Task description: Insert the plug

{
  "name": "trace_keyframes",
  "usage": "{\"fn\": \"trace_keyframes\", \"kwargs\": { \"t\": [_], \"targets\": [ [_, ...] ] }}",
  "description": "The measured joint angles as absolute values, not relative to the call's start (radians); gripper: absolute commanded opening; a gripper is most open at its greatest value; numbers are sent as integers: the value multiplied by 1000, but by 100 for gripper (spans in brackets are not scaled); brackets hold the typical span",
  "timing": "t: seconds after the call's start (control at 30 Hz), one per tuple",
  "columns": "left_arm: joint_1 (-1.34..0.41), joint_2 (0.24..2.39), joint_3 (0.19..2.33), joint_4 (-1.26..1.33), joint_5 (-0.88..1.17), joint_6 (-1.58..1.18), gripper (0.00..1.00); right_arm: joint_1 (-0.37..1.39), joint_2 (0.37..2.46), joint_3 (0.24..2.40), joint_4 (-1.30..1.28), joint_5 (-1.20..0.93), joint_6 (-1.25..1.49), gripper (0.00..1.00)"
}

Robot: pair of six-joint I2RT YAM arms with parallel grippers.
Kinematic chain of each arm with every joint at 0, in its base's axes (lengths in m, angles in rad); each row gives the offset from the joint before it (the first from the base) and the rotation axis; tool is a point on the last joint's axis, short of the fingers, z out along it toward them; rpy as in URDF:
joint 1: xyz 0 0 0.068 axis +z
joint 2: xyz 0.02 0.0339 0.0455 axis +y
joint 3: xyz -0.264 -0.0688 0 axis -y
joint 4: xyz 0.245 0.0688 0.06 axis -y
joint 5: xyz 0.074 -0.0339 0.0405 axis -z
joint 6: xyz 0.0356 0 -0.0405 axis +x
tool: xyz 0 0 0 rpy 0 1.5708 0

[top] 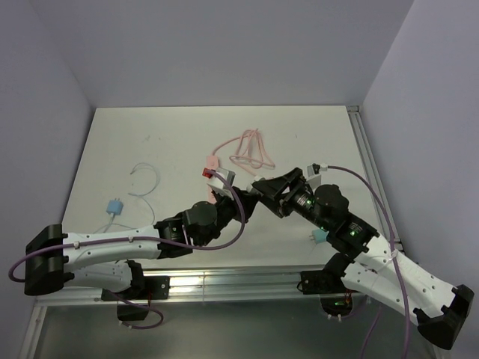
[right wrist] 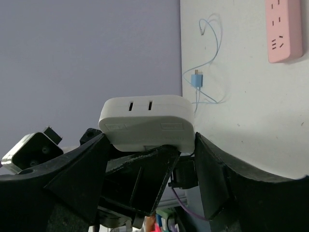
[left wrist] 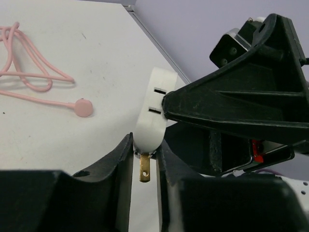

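The plug lies flat on the white table, at 9 o'clock from the left gripper and well apart, with room all round; the left arm is nearer. That gripper's jaws stand narrow about a white adapter's pronged end; whether they pinch it, I cannot tell. The right gripper holds the adapter.

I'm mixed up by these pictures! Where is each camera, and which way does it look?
Top: above, behind the bases, looking down at the table; both arms show.
Left wrist: on the left arm, facing the white adapter; own fingers show.
Right wrist: on the right arm, facing the plug; own fingers show.
Shared: both wrists see the white adapter.
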State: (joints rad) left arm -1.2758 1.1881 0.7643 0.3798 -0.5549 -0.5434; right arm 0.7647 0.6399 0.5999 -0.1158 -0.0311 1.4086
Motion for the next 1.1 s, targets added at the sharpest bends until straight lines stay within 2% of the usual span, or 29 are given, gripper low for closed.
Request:
{"fn": "trace_keyframes", "kwargs": {
  "t": [0.03, 0.07, 0.1, 0.17, 0.23, 0.27, 0.3, 0.33, 0.4, 0.57, 0.67, 0.7, 0.8, 0.87, 0.97, 1.1],
  "targets": [
    [-1275, 1185, 763, 378, -550, -542, 17, 768, 642, 600, -113, -31, 1407, 0],
    [-1272, 1183, 762, 376, -542, -538, 6, 770, 644, 600, -112, -30, 1405, 0],
    [-1270, 1180, 759, 376, -533, -535, 0, 770, 645, 600, -112, -31, 1404, 0],
    [-1263, 1175, 756, 375, -516, -531, 1, 770, 646, 600, -110, -35, 1393, 2],
    [-1257, 1166, 750, 376, -496, -525, 0, 770, 647, 600, -104, -41, 1375, 25],
    [-1252, 1157, 743, 376, -481, -524, 0, 770, 647, 600, -102, -47, 1365, 42],
    [-1247, 1146, 735, 375, -463, -524, 0, 772, 647, 600, -98, -58, 1349, 74],
    [-1240, 1134, 727, 375, -443, -524, 0, 774, 647, 600, -92, -70, 1327, 84],
    [-1212, 1104, 713, 372, -400, -540, 0, 776, 642, 600, -85, -98, 1278, 94],
    [-1101, 1023, 706, 305, -252, -598, 0, 776, 613, 638, -112, -118, 1112, 98],
    [-1020, 991, 709, 244, -120, -636, 0, 776, 607, 703, -163, -138, 974, 91],
    [-989, 983, 710, 221, -70, -652, 0, 776, 610, 731, -186, -145, 926, 85],
    [-913, 962, 715, 155, 65, -694, 0, 776, 620, 798, -240, -151, 806, 77],
    [-870, 952, 718, 121, 155, -724, 0, 776, 625, 829, -282, -155, 735, 76],
    [-808, 943, 717, 100, 286, -776, 0, 776, 649, 857, -319, -191, 652, 68],
    [-731, 944, 716, 113, 463, -853, 0, 776, 720, 867, -337, -273, 558, 68]
  ]
}}
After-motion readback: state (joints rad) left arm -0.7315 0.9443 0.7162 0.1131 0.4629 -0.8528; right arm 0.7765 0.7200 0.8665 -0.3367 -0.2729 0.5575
